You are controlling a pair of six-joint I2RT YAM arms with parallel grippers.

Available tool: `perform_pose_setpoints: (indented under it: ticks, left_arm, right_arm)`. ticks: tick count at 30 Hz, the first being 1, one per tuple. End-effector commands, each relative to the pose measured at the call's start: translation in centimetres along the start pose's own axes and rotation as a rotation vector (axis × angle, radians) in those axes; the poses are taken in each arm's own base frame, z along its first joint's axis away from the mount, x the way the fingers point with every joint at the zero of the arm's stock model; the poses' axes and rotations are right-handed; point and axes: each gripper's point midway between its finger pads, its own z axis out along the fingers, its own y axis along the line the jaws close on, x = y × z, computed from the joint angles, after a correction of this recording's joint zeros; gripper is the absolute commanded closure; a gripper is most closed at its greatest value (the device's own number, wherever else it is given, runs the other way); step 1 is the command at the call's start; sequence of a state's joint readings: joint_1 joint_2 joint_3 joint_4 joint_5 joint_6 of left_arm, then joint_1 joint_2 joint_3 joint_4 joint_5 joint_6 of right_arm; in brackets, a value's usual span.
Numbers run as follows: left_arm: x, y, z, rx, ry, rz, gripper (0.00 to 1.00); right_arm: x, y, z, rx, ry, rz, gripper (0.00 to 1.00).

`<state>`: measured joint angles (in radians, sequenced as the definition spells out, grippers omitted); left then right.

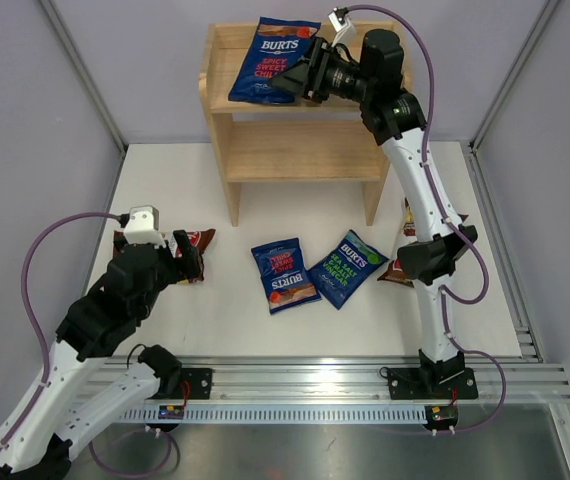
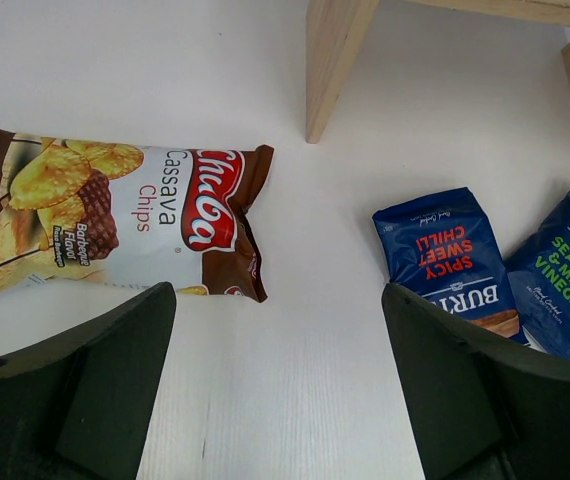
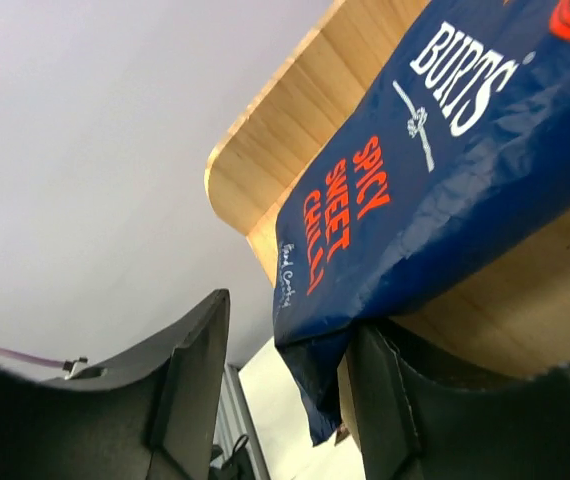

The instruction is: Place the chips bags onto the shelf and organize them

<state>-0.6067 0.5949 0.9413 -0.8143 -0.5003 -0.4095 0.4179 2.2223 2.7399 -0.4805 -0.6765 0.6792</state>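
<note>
Chips bags [image 1: 285,275] are spread about in the view from above: one red-lettered BURTS bag [image 1: 270,60] lies tilted on the top tier of the shelf [image 1: 300,150], and my right claw [image 1: 290,82] sits at its lower right corner. On the table [image 1: 265,330], a second red-lettered BURTS bag lies beside the green-lettered BURTS bag [image 1: 350,268], the two just touching in front of the shelf. The left Chuba bag [image 1: 197,240] lies by my left claw [image 1: 187,262], while the right Chuba bag [image 1: 393,273] is mostly hidden behind my right arm. Through my left wrist, the left claw [image 2: 277,300] stands wide open and empty above the table, the left Chuba bag [image 2: 115,215] flat just past my left finger [image 2: 115,370], apart from it, with both table BURTS bags off to the right near a shelf leg [image 2: 335,60]. Through my right wrist, my right claw [image 3: 290,320] is parted, not clamped: the bag's [image 3: 425,200] lower corner hangs over the shelf edge [image 3: 285,140] between my fingers [image 3: 185,380], close against one and clear of the other.
</note>
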Motion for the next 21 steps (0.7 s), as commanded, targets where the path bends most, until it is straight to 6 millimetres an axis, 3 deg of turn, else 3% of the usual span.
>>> perform_pose_setpoints:
  ticks: [1, 5, 11, 19, 21]
  left_arm:
    - [-0.5, -0.6, 0.3, 0.024, -0.019, 0.006, 0.13]
    - [-0.4, -0.7, 0.4, 0.028, -0.011, 0.010, 0.13]
    - [-0.4, -0.9, 0.5, 0.033, -0.008, 0.013, 0.13]
    - [-0.3, -0.8, 0.6, 0.029, -0.006, 0.014, 0.13]
    - [-0.2, -0.8, 0.5, 0.028, -0.005, 0.018, 0.13]
  right_arm:
    - [-1.2, 0.4, -0.8, -0.004, -0.029, -0.065, 0.44]
    - [-2.6, 0.6, -2.1, 0.064, -0.076, -0.127, 0.41]
    - [-3.5, -1.9, -3.5, 0.241, -0.121, -0.192, 0.45]
    - [-0.5, -3.8, -1.7, 0.282, -0.041, -0.223, 0.65]
    - [-0.2, -2.5, -1.2, 0.259, -0.047, -0.251, 0.69]
